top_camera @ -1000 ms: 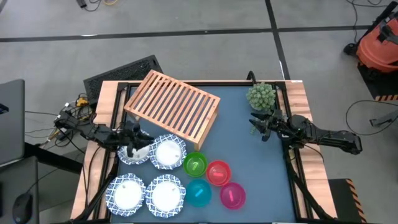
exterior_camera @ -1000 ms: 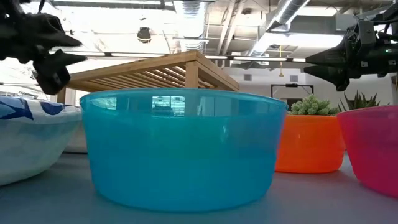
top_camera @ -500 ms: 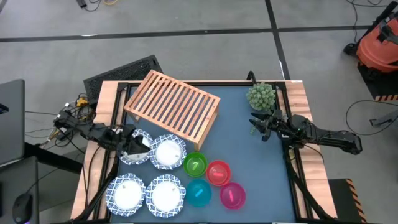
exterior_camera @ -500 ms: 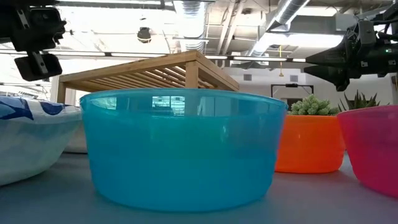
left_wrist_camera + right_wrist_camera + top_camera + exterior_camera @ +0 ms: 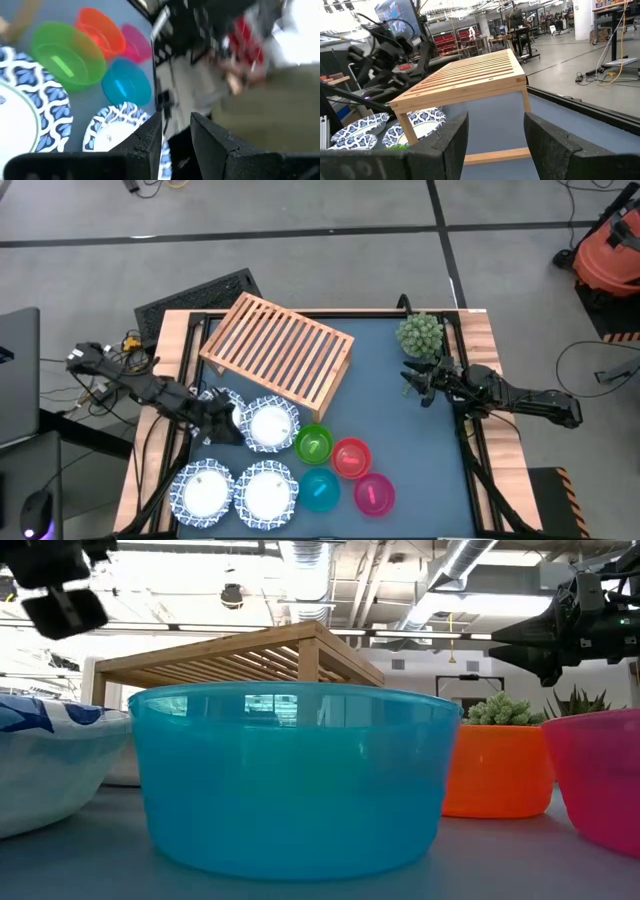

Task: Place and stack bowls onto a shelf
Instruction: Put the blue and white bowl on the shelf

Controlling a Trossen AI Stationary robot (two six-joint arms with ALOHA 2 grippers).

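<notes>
Three white bowls with blue patterned rims sit in plain sight on the table (image 5: 270,425) (image 5: 203,490) (image 5: 267,492). A further one (image 5: 208,397) lies mostly hidden under my left gripper (image 5: 228,423). That gripper hangs above it, pointing nearly level, its fingers (image 5: 150,140) a narrow gap apart with nothing between them. The green (image 5: 313,445), red (image 5: 350,458), teal (image 5: 320,490) and magenta (image 5: 374,495) bowls stand in a cluster to the right of the patterned ones. The slatted wooden shelf (image 5: 280,352) stands at the far left-centre. My right gripper (image 5: 413,380) waits open at the right.
A green bushy plant (image 5: 420,335) stands at the far right, just beyond my right gripper. In the low view the teal bowl (image 5: 295,775) fills the foreground, with the shelf (image 5: 250,655) behind it. Bare blue table (image 5: 400,440) lies between the small bowls and the right arm.
My left gripper has risen from the far-left patterned bowl and tipped up from pointing downward to nearly level; in the low view it climbs toward the picture's top. The bowls have stayed in place. My right arm has kept still.
</notes>
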